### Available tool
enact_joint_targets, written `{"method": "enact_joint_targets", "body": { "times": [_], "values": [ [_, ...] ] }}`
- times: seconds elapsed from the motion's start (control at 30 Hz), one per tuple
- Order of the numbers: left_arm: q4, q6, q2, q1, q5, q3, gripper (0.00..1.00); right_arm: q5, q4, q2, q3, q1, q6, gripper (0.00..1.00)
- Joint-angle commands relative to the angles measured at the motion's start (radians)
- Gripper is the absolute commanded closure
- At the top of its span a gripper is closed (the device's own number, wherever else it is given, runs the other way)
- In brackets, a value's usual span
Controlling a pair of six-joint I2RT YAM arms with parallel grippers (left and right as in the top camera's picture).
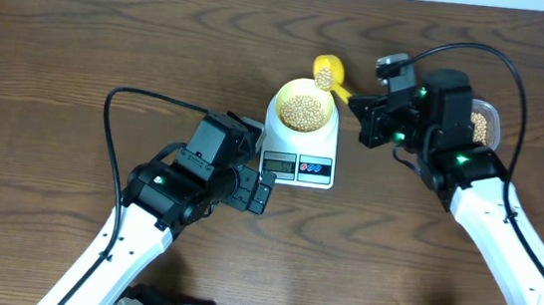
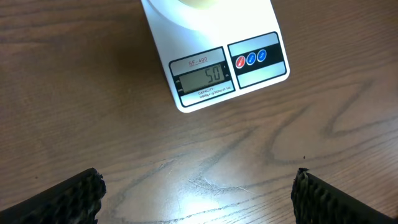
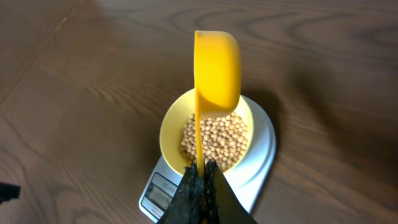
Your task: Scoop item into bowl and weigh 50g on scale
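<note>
The white scale [image 1: 299, 147] stands mid-table with the pale yellow bowl [image 1: 303, 110] on its platform. The bowl holds tan beans [image 1: 303, 112], also seen in the right wrist view [image 3: 214, 138]. The scale's display [image 2: 200, 77] reads 50 in the left wrist view. My right gripper [image 1: 364, 109] is shut on the handle of a yellow scoop [image 1: 327, 73], held tilted just behind the bowl with a few beans in it. In the right wrist view the scoop [image 3: 217, 70] hangs over the bowl [image 3: 171, 127]. My left gripper [image 1: 260, 191] is open and empty, in front of the scale.
A clear tub with beans [image 1: 483, 123] sits at the right, behind my right arm. Black cables loop over the table by both arms. The wooden table extends on all sides.
</note>
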Motion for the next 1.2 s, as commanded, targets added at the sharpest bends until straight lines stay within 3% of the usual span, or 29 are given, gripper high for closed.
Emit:
{"method": "enact_joint_targets", "body": {
  "times": [0.0, 0.63, 1.17],
  "values": [
    [-0.003, 0.017, 0.0, 0.005, -0.002, 0.001, 0.02, -0.006, -0.021, -0.027, 0.003, -0.02, 0.105, 0.99],
    [-0.003, 0.017, 0.0, 0.005, -0.002, 0.001, 0.02, -0.009, -0.089, -0.119, 0.003, -0.136, 0.264, 0.99],
    [-0.003, 0.017, 0.0, 0.005, -0.002, 0.001, 0.02, 0.032, -0.362, -0.21, 0.003, -0.365, 0.29, 0.99]
  ]
}}
